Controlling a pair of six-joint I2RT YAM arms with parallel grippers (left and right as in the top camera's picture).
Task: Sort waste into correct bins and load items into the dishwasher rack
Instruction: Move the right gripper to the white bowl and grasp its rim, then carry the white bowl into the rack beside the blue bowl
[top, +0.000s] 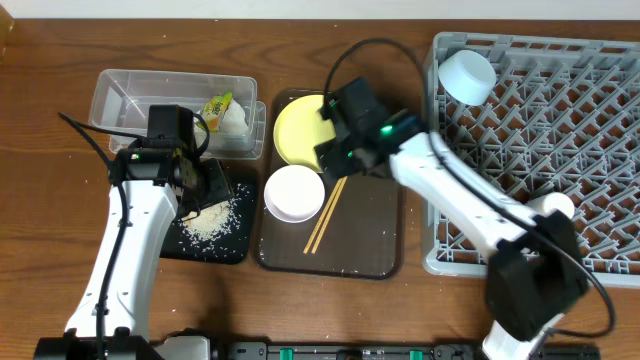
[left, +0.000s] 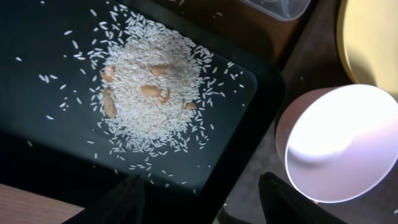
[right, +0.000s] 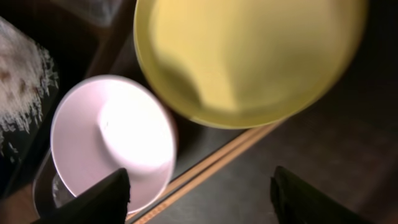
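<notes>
Using the brown serving tray (top: 370, 250) in the middle of the desk (top: 40, 150) as the reference point for everything:

On the tray: the yellow plate (top: 295, 130) sits at the far end, the white bowl (top: 294, 193) is just in front of it, and the wooden chopsticks (top: 326, 213) lie slantwise beside the bowl.

The right gripper (right: 199, 199) hangs over the tray, above the plate's near edge. Its fingers are spread wide, with nothing pinched between them, and the chopsticks run underneath.

On the left arm's side of the tray, right up against it, is the black tray (top: 225, 250). It has a heap of rice (top: 212, 220) in it, with a few tan bits mixed in. The left gripper (left: 205, 202) hovers over that tray, fingers apart and holding nothing.

Beyond the black tray, beside the serving tray's far corner, is the clear tub (top: 125, 95), with the yellow-green packet (top: 218, 105) and the tissue (top: 237, 121) inside.

On the tray's other side stands the grey rack (top: 560, 120). Another white bowl (top: 468, 76) is in its far corner and the small cup (top: 553, 205) is nearer the front.
</notes>
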